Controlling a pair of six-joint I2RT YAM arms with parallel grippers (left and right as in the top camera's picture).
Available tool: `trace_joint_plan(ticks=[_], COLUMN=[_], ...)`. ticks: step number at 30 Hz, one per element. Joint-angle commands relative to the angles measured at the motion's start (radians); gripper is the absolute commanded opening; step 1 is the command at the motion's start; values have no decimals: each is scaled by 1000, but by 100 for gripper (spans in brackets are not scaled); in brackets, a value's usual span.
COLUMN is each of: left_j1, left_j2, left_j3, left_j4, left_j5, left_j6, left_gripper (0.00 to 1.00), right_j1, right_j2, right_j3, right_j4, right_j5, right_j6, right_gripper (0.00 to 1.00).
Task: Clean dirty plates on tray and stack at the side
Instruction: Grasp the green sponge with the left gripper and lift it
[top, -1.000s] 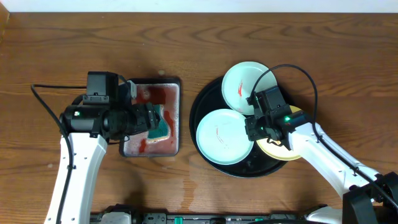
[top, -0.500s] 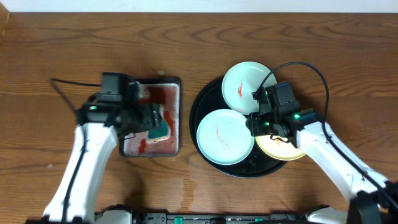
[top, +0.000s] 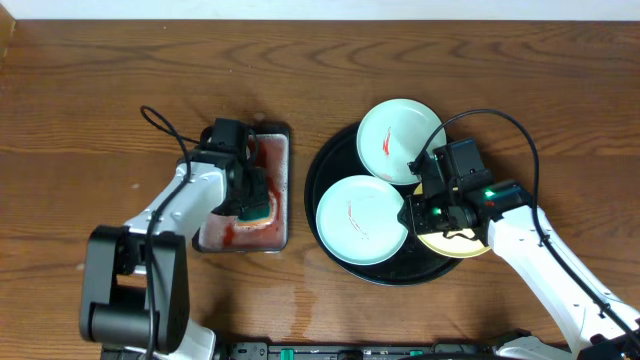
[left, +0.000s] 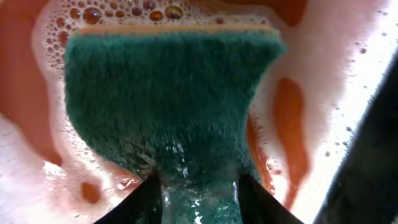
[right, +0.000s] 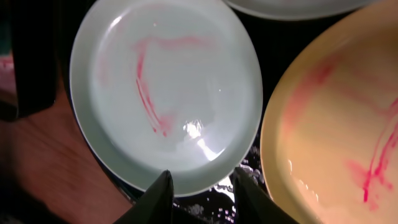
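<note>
Left wrist: tool (left: 199, 190) pinches green sponge (left: 168, 99).

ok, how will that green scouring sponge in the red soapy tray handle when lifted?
Likely soft: the green scouring sponge pinches narrow in the left gripper. Probably waterlogged and dripping, given the foam around it. Wet fibres may slip.
</note>
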Motion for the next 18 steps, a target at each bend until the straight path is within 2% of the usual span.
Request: trace_joint_plan(ticks=[1,3,10,13,18], left_j1=[1,1,1,1,1], left_j2=[90,98,19,-43,-167], left_j3=[-11,-11,27,43,46], left_j4=[8,5,-72,-103,-146], left_j5=[-81,-79,-79,-78,-52], left_j6=[-14,-14,-33,-32,-32], left_gripper=[24,8,7,7,7], right_j1=[-4,-4,-4,-4,8], right_j2=[-3,-3,6,19,91], right_j3=[13,13,13,13,13], right_j4=[-15,-20,8,50,108], right_j5=[2,23,160,160,154], right_j6=[-12,-12,15,17,-11], right_gripper=[31,34,35,35,25])
